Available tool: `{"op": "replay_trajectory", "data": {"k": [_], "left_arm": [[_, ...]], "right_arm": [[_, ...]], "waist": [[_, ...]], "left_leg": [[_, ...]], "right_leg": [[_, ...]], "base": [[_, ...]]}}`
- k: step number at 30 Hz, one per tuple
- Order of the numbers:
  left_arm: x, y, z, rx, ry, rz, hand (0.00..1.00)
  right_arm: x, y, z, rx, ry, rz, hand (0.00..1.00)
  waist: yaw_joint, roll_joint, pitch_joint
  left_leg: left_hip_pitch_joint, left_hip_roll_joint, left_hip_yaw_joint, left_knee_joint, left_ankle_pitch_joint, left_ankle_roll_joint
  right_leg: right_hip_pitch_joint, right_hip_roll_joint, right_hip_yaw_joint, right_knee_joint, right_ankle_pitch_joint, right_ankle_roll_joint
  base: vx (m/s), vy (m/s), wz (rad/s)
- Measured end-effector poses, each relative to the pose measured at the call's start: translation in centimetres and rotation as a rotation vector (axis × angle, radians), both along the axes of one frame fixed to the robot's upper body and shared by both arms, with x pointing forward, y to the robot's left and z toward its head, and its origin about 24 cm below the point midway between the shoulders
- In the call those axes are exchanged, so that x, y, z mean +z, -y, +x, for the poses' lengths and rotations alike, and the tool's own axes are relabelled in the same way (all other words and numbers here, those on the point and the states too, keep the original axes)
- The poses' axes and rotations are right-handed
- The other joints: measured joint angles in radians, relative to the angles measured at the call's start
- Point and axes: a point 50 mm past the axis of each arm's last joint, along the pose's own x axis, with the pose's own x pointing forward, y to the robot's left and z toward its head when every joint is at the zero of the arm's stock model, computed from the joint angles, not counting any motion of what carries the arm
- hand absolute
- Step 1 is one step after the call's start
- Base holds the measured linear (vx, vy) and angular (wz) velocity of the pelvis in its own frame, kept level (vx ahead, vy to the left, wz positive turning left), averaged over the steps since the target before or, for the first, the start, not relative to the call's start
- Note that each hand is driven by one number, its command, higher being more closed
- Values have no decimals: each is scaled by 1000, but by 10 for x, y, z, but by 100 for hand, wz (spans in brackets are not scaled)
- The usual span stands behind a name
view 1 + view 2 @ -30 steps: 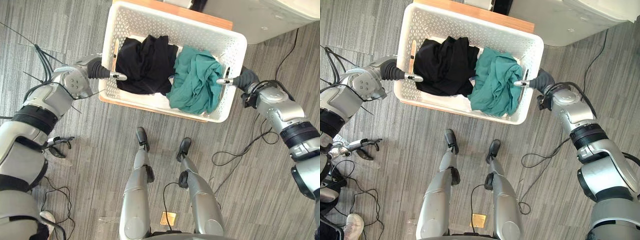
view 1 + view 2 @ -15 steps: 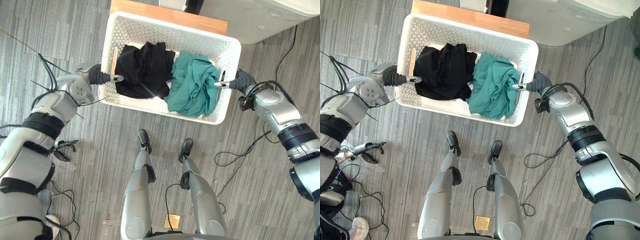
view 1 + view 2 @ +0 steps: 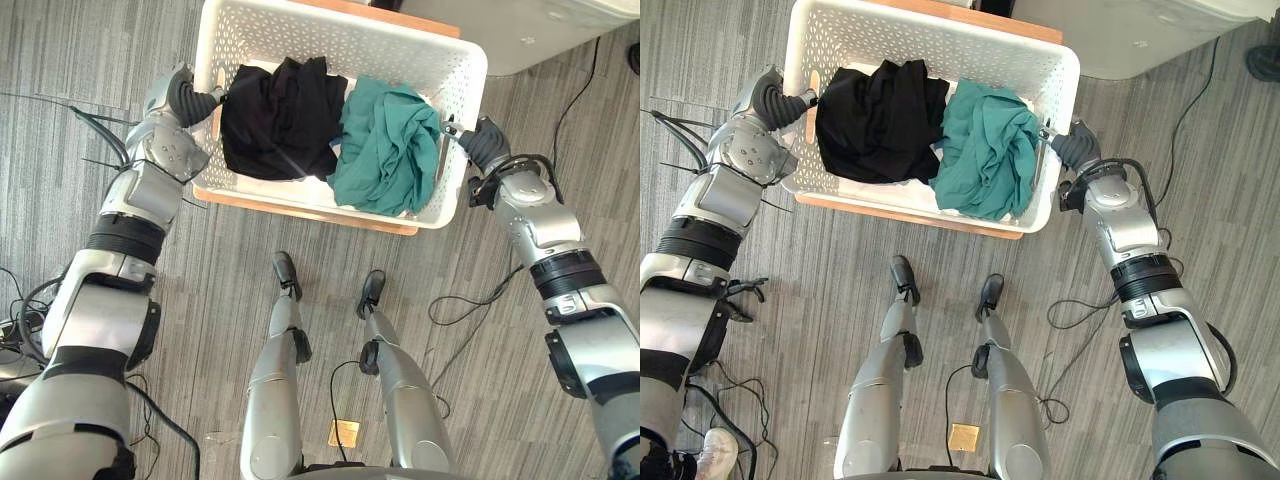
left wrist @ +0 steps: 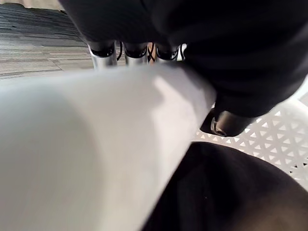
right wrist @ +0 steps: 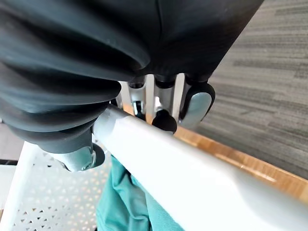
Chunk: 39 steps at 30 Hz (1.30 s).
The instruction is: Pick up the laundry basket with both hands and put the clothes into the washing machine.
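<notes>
since half a second ago both arms have stretched further forward, and the wooden table (image 3: 300,208) now shows under the near side of the white laundry basket (image 3: 340,40). left hand (image 3: 188,97) and right hand (image 3: 480,145) each clamp an end rim, fingers curled over, thumb inside. black garment (image 3: 280,120) and teal garment (image 3: 385,150) lie in the basket.

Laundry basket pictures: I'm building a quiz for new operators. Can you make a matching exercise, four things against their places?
Things:
1. black clothes
2. teal clothes
3. right hand
4. wooden board

Places:
a. curled round the rim of the laundry basket
b. below the basket
c. in the basket, on the robot's left side
d. in the basket, on the robot's right side

Pairs: 1-c; 2-d; 3-a; 4-b
</notes>
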Motion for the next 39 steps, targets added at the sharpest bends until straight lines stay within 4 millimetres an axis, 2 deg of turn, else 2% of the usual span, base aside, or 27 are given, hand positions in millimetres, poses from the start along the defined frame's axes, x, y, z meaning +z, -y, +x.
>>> {"op": "replay_trajectory", "data": {"k": [3, 7, 8, 11, 13, 14, 15, 17, 19, 21, 24, 27, 30, 32, 34, 35, 36, 37, 38, 39], "left_arm": [[-4, 11, -2, -36, 14, 1, 100], [-12, 17, -9, -64, 36, 11, 100], [-28, 19, -17, -95, 14, 40, 100], [-27, 18, -18, -109, 16, 62, 100], [-36, 14, -21, -113, -10, 64, 100], [-49, 13, -28, -128, -35, 62, 100], [-75, 11, -39, -152, -98, 52, 100], [-107, 8, -53, -173, -172, 14, 100], [-139, 17, -66, -200, -221, -94, 100], [-149, 25, -69, -208, -232, -165, 100], [-177, 38, -80, -206, -281, -323, 100], [-207, 49, -97, -196, -354, -456, 100], [-220, 52, -106, -183, -390, -515, 100], [-218, 55, -106, -194, -380, -541, 100], [-210, 56, -110, -206, -337, -575, 100], [-208, 51, -115, -194, -312, -592, 100], [-208, 48, -121, -181, -301, -608, 100], [-213, 45, -129, -159, -302, -642, 100], [-216, 45, -134, -156, -308, -654, 100], [-219, 48, -141, -160, -313, -683, 100]], "right_arm": [[-10, 6, -8, -42, 7, 36, 100], [-19, 7, -13, -66, 9, 66, 100], [-16, 15, -23, -83, 46, 80, 100], [-13, 18, -23, -88, 52, 73, 100], [-15, 20, -24, -90, 45, 70, 100], [-25, 23, -30, -90, 31, 75, 100], [-45, 25, -40, -78, -20, 81, 100], [-69, 28, -54, -50, -82, 91, 100], [-94, 37, -75, -54, -133, 117, 100], [-105, 42, -82, -71, -160, 151, 100], [-129, 49, -97, -114, -217, 188, 100], [-162, 53, -120, -155, -310, 244, 100], [-182, 53, -136, -176, -370, 273, 100], [-183, 54, -143, -189, -368, 289, 100], [-181, 52, -148, -195, -346, 313, 100], [-178, 50, -149, -185, -330, 317, 100], [-173, 46, -149, -169, -304, 327, 100], [-172, 43, -154, -160, -287, 341, 100], [-172, 43, -158, -161, -288, 342, 100], [-175, 45, -167, -169, -294, 347, 100]], "waist": [[4, 1, 1], [6, 9, 5], [6, 15, 9], [-1, 26, 15], [-5, 36, 20], [-4, 43, 24], [-6, 44, 25], [-19, 43, 18], [-34, 53, -37], [-36, 53, -50], [-66, 53, -54], [-81, 53, -98], [-81, 55, -133], [-83, 57, -138], [-86, 53, -143], [-83, 46, -149], [-83, 48, -150], [-83, 65, -160], [-84, 79, -171], [-91, 106, -189]], "left_leg": [[23, -3, -8, -1, 0, 0], [79, -8, -6, -9, -1, -1], [177, -17, -8, -9, -13, -14], [182, -21, -22, -10, -16, -18], [193, -13, -17, -8, -16, -18], [224, -13, -13, 0, -22, -17], [283, -17, -10, 12, -44, -14], [357, -29, -16, 32, -83, -25], [391, -36, -25, 49, -110, -28], [412, -39, -30, 36, -109, -28], [464, -52, -54, 16, -109, -28], [505, -65, -79, -3, -109, -28], [527, -70, -110, -9, -109, -28], [523, -70, -125, -2, -109, -28], [489, -61, -184, 49, -106, -54], [464, -58, -265, 148, -191, -88], [422, -47, -319, 332, -302, -80], [424, -27, -383, 471, -391, -120], [440, -14, -411, 491, -426, -148], [473, 5, -457, 472, -491, -174]], "right_leg": [[25, -2, -6, 5, -12, 2], [59, -11, -2, 44, -46, 6], [98, -33, 17, 156, -120, 11], [96, -30, 20, 172, -128, 6], [99, -30, 30, 179, -130, 6], [126, -32, 35, 187, -138, 10], [183, -34, 45, 193, -153, 17], [257, -38, 59, 212, -190, 20], [294, -47, 57, 230, -225, 24], [309, -48, 53, 237, -234, 24], [357, -59, 39, 246, -256, 31], [397, -69, 21, 252, -278, 39], [425, -73, 5, 252, -289, 39], [428, -76, -5, 256, -293, 37], [411, -86, -6, 274, -294, 29], [398, -102, 2, 274, -288, 17], [393, -100, 27, 283, -281, 17], [391, -76, 65, 288, -269, 17], [391, -60, 85, 282, -260, 20], [382, -33, 116, 273, -242, 27]], "base": [[-23, 52, 9], [24, 27, 4], [94, 15, 3], [31, -33, 0], [16, -68, -8], [64, -81, -8], [79, -59, -7], [72, -48, 6], [113, -41, 14], [106, -13, 8], [96, 0, 17], [121, 2, 18], [85, -11, 17], [1, -13, 22], [-66, -8, 9], [-58, 8, -35], [-35, 26, -81], [-15, 38, -88], [-25, 106, -108], [-68, 192, -107]]}}
